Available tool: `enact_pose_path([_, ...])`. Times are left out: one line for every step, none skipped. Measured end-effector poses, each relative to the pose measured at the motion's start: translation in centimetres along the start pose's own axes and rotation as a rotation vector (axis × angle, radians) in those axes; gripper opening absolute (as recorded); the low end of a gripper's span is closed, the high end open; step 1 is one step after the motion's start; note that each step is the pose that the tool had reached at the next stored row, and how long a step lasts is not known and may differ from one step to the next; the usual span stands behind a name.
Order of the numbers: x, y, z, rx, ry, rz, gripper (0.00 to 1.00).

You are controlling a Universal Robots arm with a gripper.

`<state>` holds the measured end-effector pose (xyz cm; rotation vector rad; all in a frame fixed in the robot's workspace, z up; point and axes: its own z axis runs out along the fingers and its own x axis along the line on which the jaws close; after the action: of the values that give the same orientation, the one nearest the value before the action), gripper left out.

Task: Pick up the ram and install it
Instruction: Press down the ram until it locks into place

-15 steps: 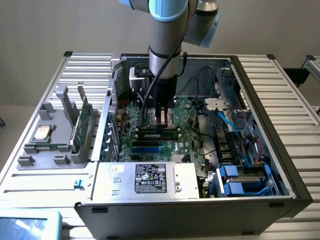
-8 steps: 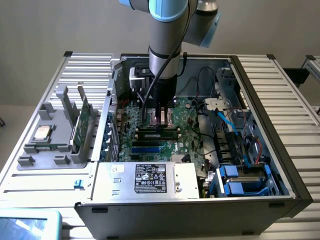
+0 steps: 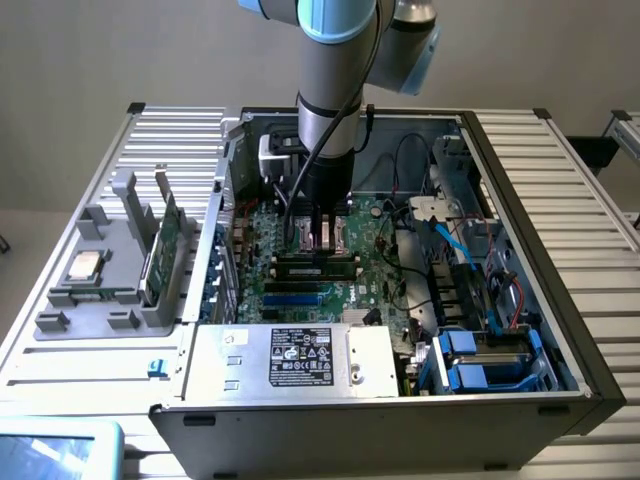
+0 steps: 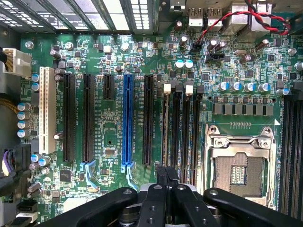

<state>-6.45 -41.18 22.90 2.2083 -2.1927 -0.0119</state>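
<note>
My gripper (image 3: 320, 243) reaches down into the open computer case, over the middle of the motherboard (image 3: 375, 290). Its black fingers are shut on the top edge of the ram (image 3: 315, 266), a long dark-green stick with chips. The ram stands on edge along the black memory slots. In the wrist view the gripper (image 4: 166, 180) sits over the ram (image 4: 165, 127), which shows edge-on as a thin strip in the slot with a white clip. More memory slots (image 4: 189, 137) run beside it. Whether the ram is fully seated is not visible.
A grey fixture (image 3: 60, 322) outside the case on the exterior view's left holds a second green board (image 3: 160, 250) upright and a silver processor chip (image 3: 85, 265). The open CPU socket (image 4: 239, 172) lies beside the slots. Cables (image 3: 450, 245), blue drive bays (image 3: 490, 360) and the power supply (image 3: 300, 358) crowd the case.
</note>
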Motion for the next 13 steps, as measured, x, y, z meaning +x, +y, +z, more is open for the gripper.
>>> enact_pose_path([0.0,0.0,0.0,0.0,0.0,0.0,0.09])
enact_pose_path([0.0,0.0,0.0,0.0,0.0,0.0,0.09])
enact_pose_path([0.0,0.0,0.0,0.0,-0.0001,0.0,0.09])
enact_pose_path([0.0,0.0,0.0,0.0,0.0,0.0,0.09])
enact_pose_path([0.0,0.0,0.0,0.0,0.0,0.0,0.09])
enact_pose_path([0.0,0.0,0.0,0.0,0.0,0.0,0.09])
enact_pose_path([0.0,0.0,0.0,0.0,0.0,0.0,0.09])
enact_pose_path([0.0,0.0,0.0,0.0,0.0,0.0,0.09])
enact_pose_path([0.0,0.0,0.0,0.0,0.0,0.0,0.09])
enact_pose_path([0.0,0.0,0.0,0.0,0.0,0.0,0.09])
enact_pose_path([0.0,0.0,0.0,0.0,0.0,0.0,0.09])
enact_pose_path([0.0,0.0,0.0,0.0,-0.0001,0.0,0.09])
enact_pose_path([0.0,0.0,0.0,0.0,0.0,0.0,0.09])
